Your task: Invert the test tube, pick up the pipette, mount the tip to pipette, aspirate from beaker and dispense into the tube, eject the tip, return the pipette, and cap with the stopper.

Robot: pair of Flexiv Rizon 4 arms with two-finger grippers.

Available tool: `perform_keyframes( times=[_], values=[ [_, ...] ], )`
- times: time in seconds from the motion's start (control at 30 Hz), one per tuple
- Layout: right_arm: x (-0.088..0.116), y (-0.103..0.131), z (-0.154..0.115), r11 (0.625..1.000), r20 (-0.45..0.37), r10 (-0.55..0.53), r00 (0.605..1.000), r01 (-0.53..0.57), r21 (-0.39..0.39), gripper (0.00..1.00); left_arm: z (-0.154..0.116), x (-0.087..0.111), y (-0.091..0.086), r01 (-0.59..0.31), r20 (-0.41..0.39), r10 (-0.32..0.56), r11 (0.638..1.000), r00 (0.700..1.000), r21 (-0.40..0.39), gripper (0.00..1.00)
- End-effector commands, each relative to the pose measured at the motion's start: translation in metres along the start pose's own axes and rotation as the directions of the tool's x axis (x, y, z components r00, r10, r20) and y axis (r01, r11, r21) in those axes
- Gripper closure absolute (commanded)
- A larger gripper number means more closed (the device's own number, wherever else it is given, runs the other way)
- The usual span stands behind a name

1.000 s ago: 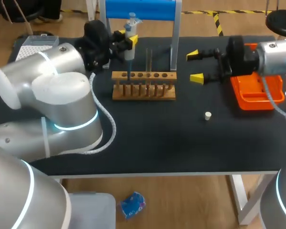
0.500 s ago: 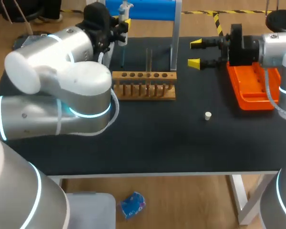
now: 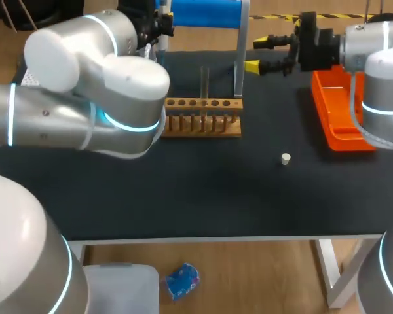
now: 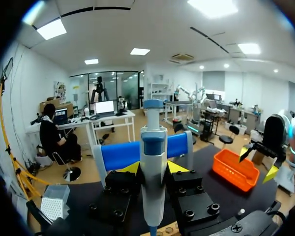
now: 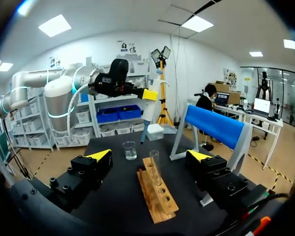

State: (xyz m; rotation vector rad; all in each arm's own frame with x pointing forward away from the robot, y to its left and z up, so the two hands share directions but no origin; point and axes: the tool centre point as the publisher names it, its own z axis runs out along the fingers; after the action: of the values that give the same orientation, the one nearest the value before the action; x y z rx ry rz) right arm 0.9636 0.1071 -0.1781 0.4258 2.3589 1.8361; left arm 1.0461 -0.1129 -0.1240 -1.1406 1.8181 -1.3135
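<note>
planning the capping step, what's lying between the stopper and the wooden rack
Nothing. In the head view, the stretch of black table between the small white stopper and the wooden rack is bare.

Left claw point(image 4: 153, 169) clenched, right claw point(image 3: 257, 55) agape.

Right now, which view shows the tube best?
The right wrist view: the tube stands clear and upright in the rack. The head view shows it small and faint; the left wrist view does not show it.
</note>
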Motion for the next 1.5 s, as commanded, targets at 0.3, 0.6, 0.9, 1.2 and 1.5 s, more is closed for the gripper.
perform_keyframes(
  times=[0.3, 0.6, 0.9, 1.2, 1.5],
  values=[
    [-0.003, 0.000, 0.003, 1.000, -0.004, 0.001, 1.000, -0.001, 0.004, 0.00, 0.003, 0.003, -0.005, 0.002, 0.017, 0.000, 0.994, 1.000, -0.108, 1.00],
    [-0.014, 0.008, 0.017, 1.000, 0.001, 0.000, 1.000, 0.000, 0.016, 0.00, 0.009, 0.000, -0.005, 0.034, 0.045, -0.030, 0.994, 0.999, -0.101, 1.00],
    [-0.041, 0.021, 0.056, 0.999, 0.018, 0.031, 0.999, -0.031, 0.017, 0.00, 0.035, -0.006, 0.005, 0.064, 0.120, -0.048, 0.990, 0.992, -0.130, 1.00],
    [-0.069, 0.026, 0.082, 0.997, 0.066, 0.071, 0.995, -0.072, 0.003, 0.00, 0.050, -0.015, 0.010, 0.081, 0.141, -0.060, 0.986, 0.988, -0.146, 1.00],
    [-0.092, 0.027, 0.105, 0.997, 0.154, 0.076, 0.985, -0.077, 0.002, 0.00, 0.057, -0.021, 0.018, 0.103, 0.168, -0.075, 0.981, 0.983, -0.165, 1.00]
  ],
)
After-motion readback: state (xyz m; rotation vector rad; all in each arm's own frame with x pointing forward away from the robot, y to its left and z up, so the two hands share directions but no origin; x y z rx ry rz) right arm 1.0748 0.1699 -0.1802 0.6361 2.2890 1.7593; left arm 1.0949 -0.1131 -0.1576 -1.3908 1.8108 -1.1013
